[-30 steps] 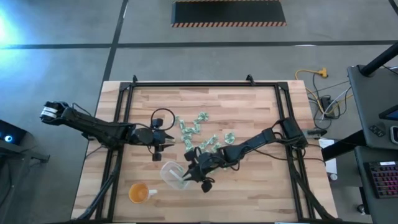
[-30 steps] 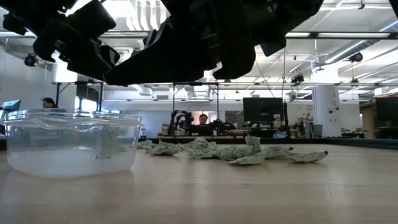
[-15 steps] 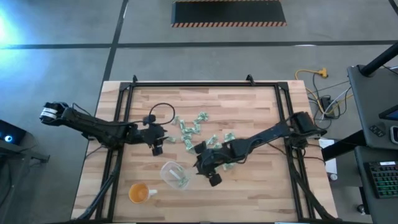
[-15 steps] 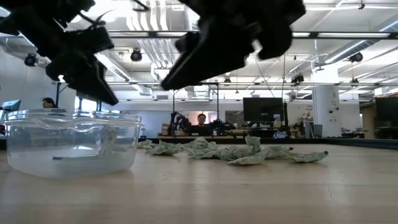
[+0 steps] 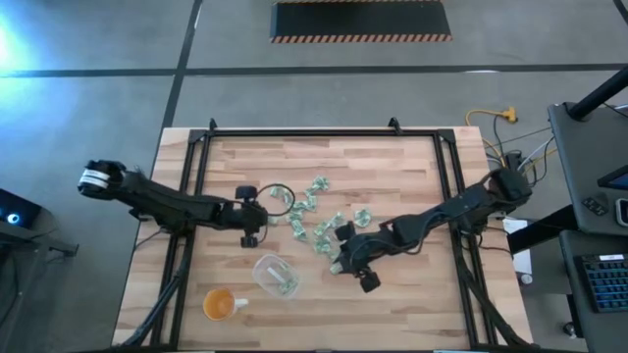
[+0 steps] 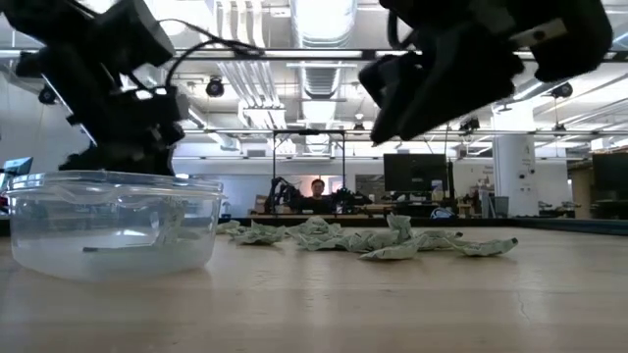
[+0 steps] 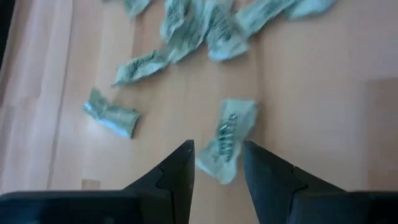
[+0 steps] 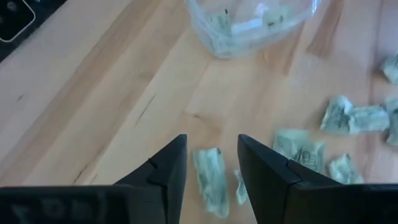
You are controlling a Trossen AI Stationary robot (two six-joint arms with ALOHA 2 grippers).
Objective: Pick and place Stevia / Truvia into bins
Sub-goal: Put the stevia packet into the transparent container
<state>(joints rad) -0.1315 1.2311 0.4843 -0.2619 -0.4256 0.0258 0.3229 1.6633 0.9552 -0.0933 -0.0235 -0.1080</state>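
High view first: we see the small clear plastic tub with rounded corners (image 5: 275, 275) on the pale wooden table (image 5: 392, 167), with a few banknotes inside it, and a small orange cup with a handle (image 5: 220, 304) just beside it toward the table's near left corner. Many pale green and white paper banknotes (image 5: 316, 208) lie scattered across the middle of the table, between the two arms. We find the left gripper (image 5: 278, 209) at the left edge of that scatter; its wrist camera shows its dark fingers (image 7: 177, 168) parted, empty, with one green banknote (image 7: 227, 138) lying on the wood between and just beyond them. The right gripper (image 5: 342, 261) hangs to the right of the tub, apart from it, over the scatter's near edge. Its fingers (image 8: 171, 163) are likewise spread and empty above another flat green banknote (image 8: 211, 177), with the tub farther ahead.
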